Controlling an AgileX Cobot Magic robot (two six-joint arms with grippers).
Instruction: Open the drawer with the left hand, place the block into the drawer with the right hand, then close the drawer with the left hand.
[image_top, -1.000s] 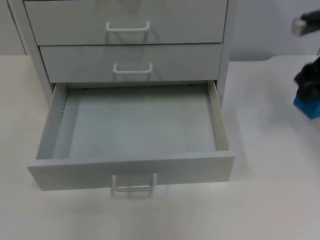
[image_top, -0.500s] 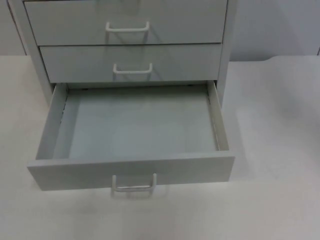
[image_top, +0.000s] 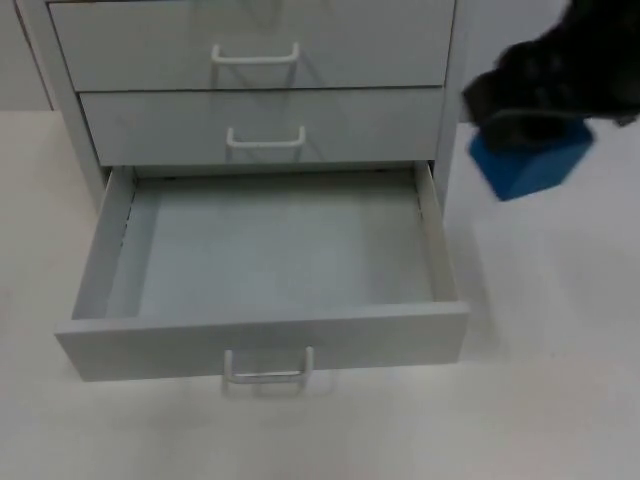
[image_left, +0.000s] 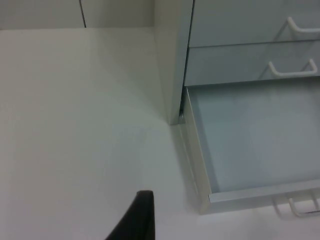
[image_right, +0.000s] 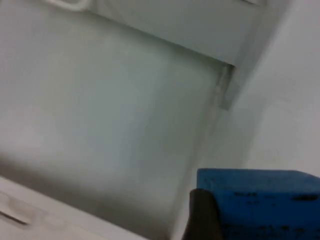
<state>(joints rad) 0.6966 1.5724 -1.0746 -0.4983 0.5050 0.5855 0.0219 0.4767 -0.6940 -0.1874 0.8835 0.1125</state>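
Right gripper (image_top: 530, 125), clamped on the blue block (image_top: 530, 160), hangs at upper right beside the open drawer (image_top: 265, 335); left gripper's opening cannot be told.

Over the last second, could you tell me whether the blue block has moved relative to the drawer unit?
Yes. The blue block, carried by the right pincer, now hangs beside the drawer unit's right side, nearer than a second ago but not yet over the open bottom drawer.

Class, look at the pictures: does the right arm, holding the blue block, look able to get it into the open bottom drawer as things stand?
Probably yes: the right gripper holds the blue block just beside the cabinet, and the bottom drawer is pulled out with nothing over it.
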